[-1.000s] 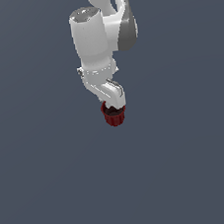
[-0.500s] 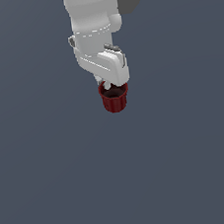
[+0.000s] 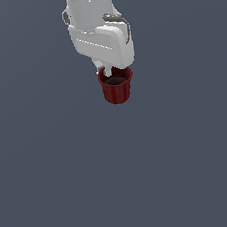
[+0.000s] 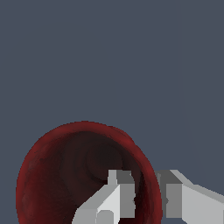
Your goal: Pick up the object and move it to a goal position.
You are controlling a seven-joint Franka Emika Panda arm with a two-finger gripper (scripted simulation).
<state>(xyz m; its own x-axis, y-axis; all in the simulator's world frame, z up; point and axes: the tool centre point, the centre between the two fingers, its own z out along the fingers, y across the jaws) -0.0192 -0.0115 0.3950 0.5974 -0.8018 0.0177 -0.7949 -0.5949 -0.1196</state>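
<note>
Tool (image 4: 146,197) clenched on cup (image 3: 116,89) wall, one finger (image 4: 114,199) inside, one outside the rim, likely for a sure pinch; cup upright, hanging under the wrist, seemingly clear of the desk (image 3: 58,182).

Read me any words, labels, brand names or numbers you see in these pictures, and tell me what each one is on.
None: no text shows on the red cup, the gripper or the white arm in either view.
</note>
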